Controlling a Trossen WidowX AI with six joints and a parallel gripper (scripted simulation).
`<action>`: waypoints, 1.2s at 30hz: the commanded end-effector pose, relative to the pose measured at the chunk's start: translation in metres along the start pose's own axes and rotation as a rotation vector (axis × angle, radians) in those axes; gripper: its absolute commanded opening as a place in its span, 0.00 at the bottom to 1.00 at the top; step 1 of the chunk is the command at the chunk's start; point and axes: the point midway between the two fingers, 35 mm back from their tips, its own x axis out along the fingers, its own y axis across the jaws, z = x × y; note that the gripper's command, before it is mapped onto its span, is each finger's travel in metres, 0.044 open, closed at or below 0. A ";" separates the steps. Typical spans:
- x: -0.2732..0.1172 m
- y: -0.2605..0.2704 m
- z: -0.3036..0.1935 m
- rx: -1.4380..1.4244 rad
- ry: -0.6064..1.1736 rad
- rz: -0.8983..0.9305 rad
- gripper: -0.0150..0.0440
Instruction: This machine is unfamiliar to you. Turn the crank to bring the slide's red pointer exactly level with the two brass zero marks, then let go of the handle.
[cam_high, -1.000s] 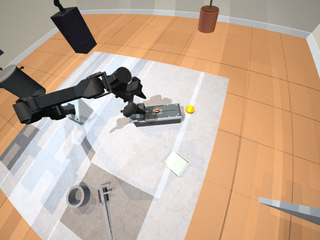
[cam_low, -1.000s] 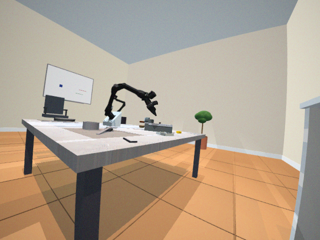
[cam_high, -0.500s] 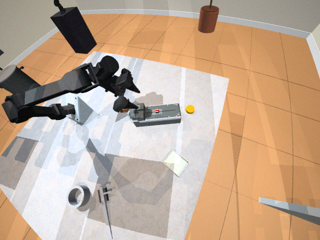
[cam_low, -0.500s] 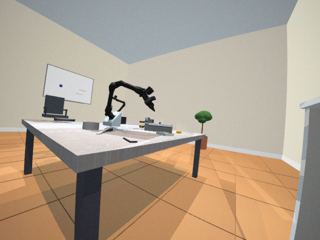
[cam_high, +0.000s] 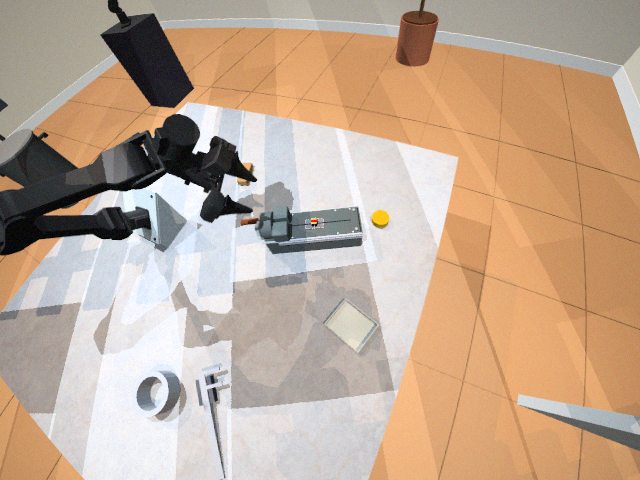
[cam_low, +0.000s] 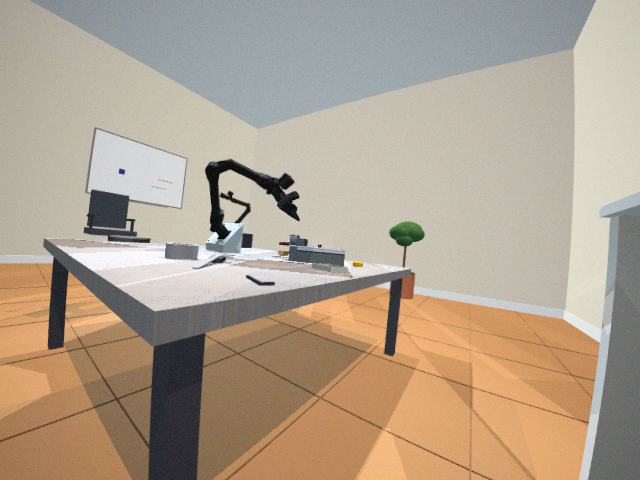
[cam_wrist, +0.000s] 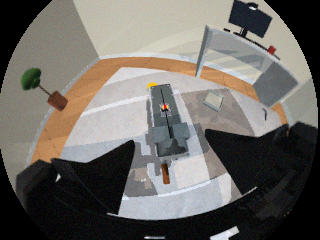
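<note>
The dark grey machine (cam_high: 330, 229) (cam_low: 316, 255) (cam_wrist: 159, 95) lies on the table, its crank end toward the arm. The crank's brown handle (cam_high: 249, 221) (cam_low: 283, 243) (cam_wrist: 166, 174) sticks out from that end. The slide's red pointer (cam_high: 313, 221) (cam_wrist: 165, 106) sits partway along the slot, with yellow beside it; the frames are too coarse to tell whether it is level with the brass marks. My gripper (cam_high: 253, 195) (cam_low: 297, 217) (cam_wrist: 170, 138) is open and empty, above the crank end. In the wrist view the handle appears low between the spread fingers, not touched.
A yellow disc (cam_high: 380, 218) (cam_low: 357, 264) (cam_wrist: 152, 85) lies beyond the machine's far end. A shallow tray (cam_high: 351, 325) (cam_wrist: 214, 100) lies beside it. A grey ring (cam_high: 173, 392) (cam_low: 180, 252) and a caliper (cam_high: 213, 425) lie farther off. A tan object (cam_high: 245, 181) is partly behind a finger.
</note>
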 end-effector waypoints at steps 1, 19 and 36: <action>-0.011 0.005 -0.016 0.009 -0.019 0.019 1.00; 0.008 0.013 -0.059 0.013 -0.042 0.039 1.00; 0.039 0.013 -0.094 0.012 -0.043 0.035 1.00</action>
